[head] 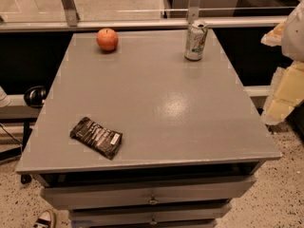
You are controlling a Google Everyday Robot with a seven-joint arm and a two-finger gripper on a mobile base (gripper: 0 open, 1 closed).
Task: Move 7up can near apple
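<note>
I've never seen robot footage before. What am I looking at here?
This is one camera view looking down on a grey table with drawers; where the camera sits is not known. The machine is a wheeled robot with one arm. The pale yellowish shape at the right edge looks like its gripper, beside the table, touching nothing on it. On the table: a silver-white drink can with green markings at the far right, a round red-orange apple at the far left, a flat black snack packet near the front left. None is held.
</note>
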